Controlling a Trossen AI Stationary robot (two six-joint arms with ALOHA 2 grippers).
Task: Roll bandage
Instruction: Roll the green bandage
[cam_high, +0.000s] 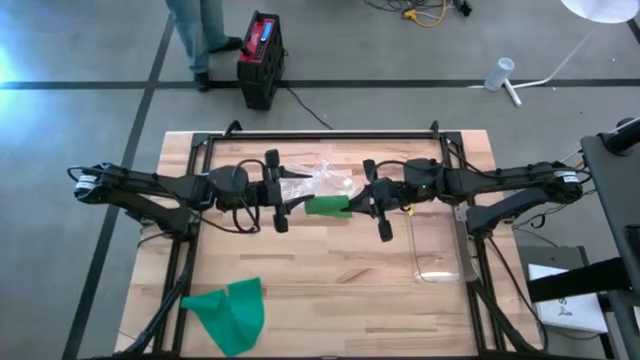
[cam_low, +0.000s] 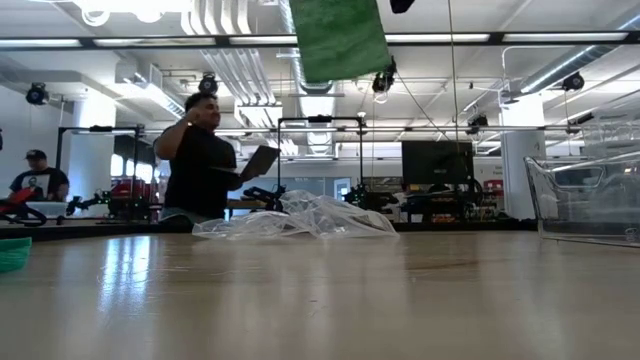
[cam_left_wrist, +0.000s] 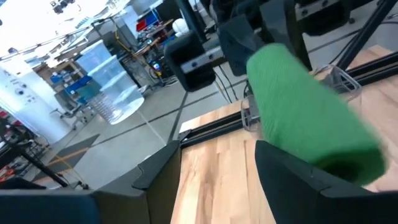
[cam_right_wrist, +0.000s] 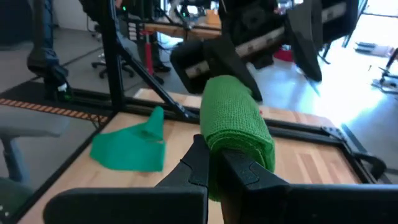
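My right gripper (cam_right_wrist: 214, 165) is clamped tight on one end of the rolled green bandage (cam_right_wrist: 236, 127), which I hold lifted above the wooden table (cam_high: 330, 270), and the roll stretches straight out ahead of my fingers (cam_right_wrist: 196, 163). At its far end my left gripper (cam_high: 279, 192) faces me with its fingers (cam_left_wrist: 292, 180) apart and the roll off to one side, by one fingertip; I cannot tell whether they touch it. Both my arms reach level toward each other over the table's middle. Just beyond the roll lies a crumpled clear plastic bag (cam_high: 325, 178). Well off, by the table's corner, sits a loose green cloth (cam_high: 232, 312), and a clear container (cam_high: 440, 250) stands near my right arm.
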